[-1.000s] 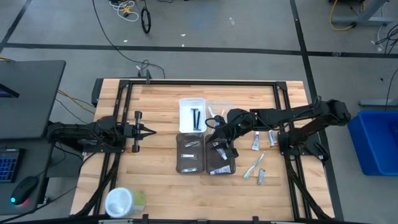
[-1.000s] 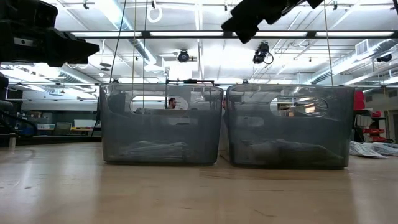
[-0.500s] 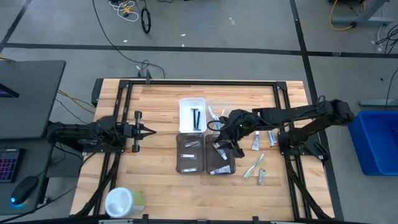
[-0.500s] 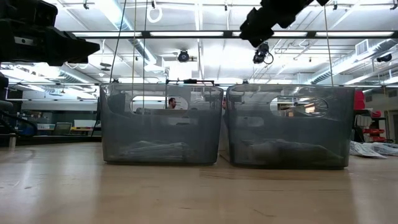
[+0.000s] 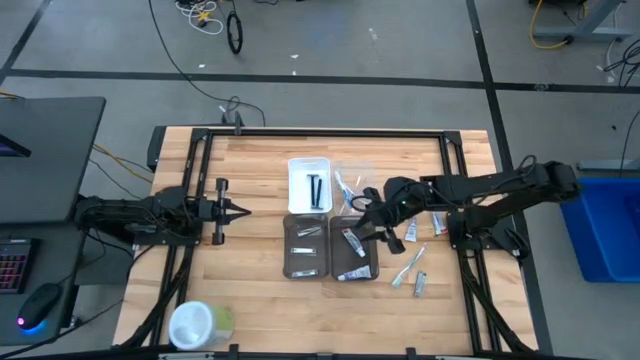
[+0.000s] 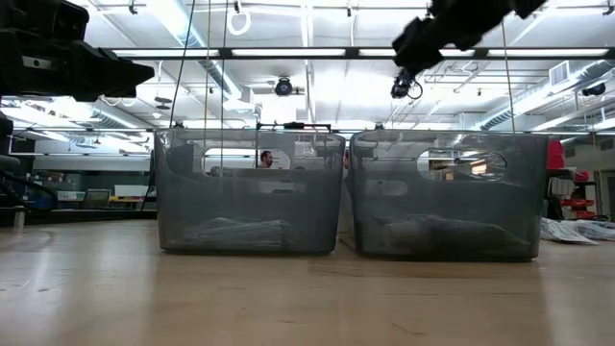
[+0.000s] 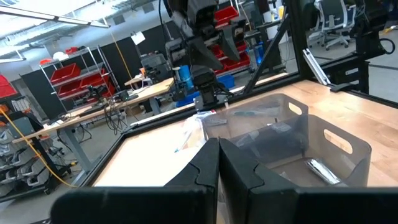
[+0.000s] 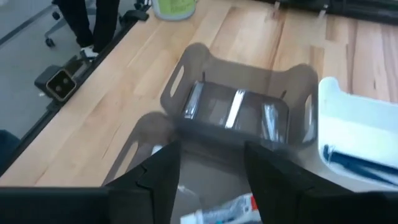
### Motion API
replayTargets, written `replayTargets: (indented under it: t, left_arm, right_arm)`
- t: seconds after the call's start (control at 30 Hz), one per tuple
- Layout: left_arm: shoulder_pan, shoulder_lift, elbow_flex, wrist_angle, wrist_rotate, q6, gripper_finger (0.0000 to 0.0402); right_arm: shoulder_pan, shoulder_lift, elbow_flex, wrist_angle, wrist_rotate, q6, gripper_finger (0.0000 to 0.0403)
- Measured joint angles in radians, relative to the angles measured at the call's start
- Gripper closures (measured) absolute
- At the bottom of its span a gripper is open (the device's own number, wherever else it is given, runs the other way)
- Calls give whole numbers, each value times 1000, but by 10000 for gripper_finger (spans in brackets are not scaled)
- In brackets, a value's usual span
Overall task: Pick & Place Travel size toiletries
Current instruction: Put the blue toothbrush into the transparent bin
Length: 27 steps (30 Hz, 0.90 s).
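plainly, the right gripper (image 5: 372, 224) hung above the right-hand grey tray (image 5: 354, 270), its dark fingers (image 8: 163, 169) parted with a clear gap between them and nothing held there; through that gap the right wrist view showed a small white tube (image 8: 222, 210) with red marks lying in the tray below. the travel size toiletries were spread over several places: more white tubes (image 5: 352, 243) lay in that right grey tray, silvery packets (image 8: 235, 107) lay in the left grey tray (image 5: 291, 262), thin black sticks (image 5: 314, 189) lay in the white tray (image 5: 297, 166), and on the bare wood beside the right arm lay a tube (image 5: 411, 231), a slim toothbrush (image 5: 406, 267) and another small piece (image 5: 421, 285), all just apart from one another. the left gripper (image 5: 236, 209) waited well off over the left half of the table (image 5: 250, 150) with its fingers pressed together, holding nothing. judging by looks, these items would be very light and smooth, so they could skid or roll under a careless touch; the tubes seemed soft enough to dent, while the toothbrush looked stiff and thin. a grip across the middle of a tube's body, or across the toothbrush handle, with the fingers set square to its length, seemed the safest hold.
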Motion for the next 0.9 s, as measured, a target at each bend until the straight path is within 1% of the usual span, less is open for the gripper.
replayTargets:
  t: [0.33, 0.47, 0.6, 0.77, 0.9]
  left_arm:
    - [0, 0, 0, 0, 0, 0, 386]
    - [0, 0, 0, 0, 0, 0, 386]
    - [0, 0, 0, 0, 0, 0, 385]
    - [0, 0, 0, 0, 0, 0, 385]
    - [0, 0, 0, 0, 0, 0, 385]
  right_arm:
    - [5, -155, -199, 2, -1, 4, 178]
    - [10, -197, -234, -30, 0, 9, 170]
    - [35, -205, -235, -69, 1, 18, 171]
    - [85, -184, -235, -107, 57, 75, 184]
    - [116, -156, -235, -155, 70, 114, 192]
